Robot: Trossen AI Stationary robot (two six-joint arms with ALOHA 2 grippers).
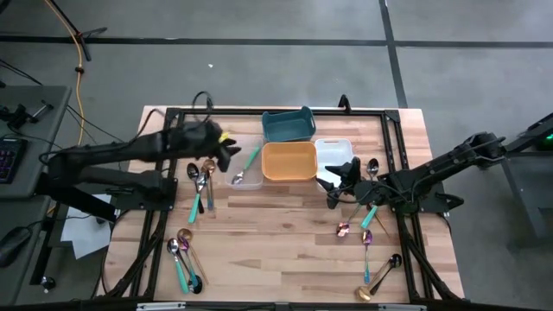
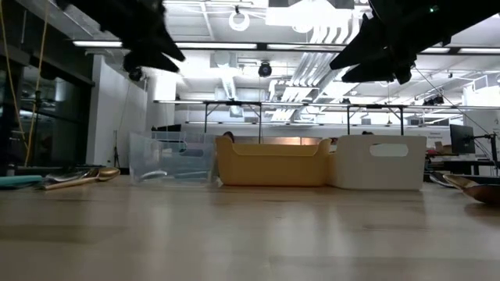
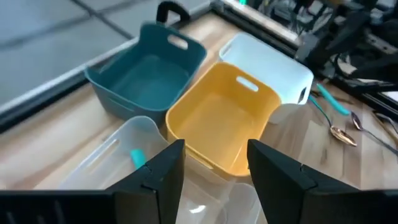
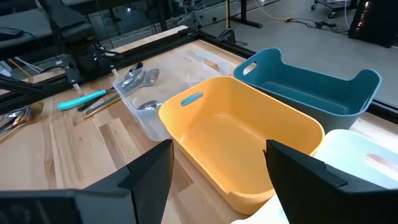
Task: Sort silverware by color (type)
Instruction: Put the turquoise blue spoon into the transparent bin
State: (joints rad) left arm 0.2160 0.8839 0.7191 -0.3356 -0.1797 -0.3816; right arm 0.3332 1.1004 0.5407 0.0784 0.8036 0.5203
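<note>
- Grey floor surrounds the wooden table [image 1: 285,225], where four trays cluster at upper centre: clear tray [image 1: 246,166], yellow tray [image 1: 289,161], teal tray [image 1: 289,125], white tray [image 1: 333,154].
- Left gripper [image 1: 226,154] hangs over the clear tray's left edge, fingers partly open and empty; a teal-handled spoon [image 1: 244,168] lies inside.
- Right gripper [image 1: 333,186] hovers below the white tray, jaws wide, holding nothing.
- Loose silverware [image 1: 200,183] lies in clusters at left, lower left and lower right.

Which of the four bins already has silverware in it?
The clear bin, left of the yellow bin, under the open left gripper: a teal-handled spoon lies inside. Yellow and teal bins look empty.
</note>
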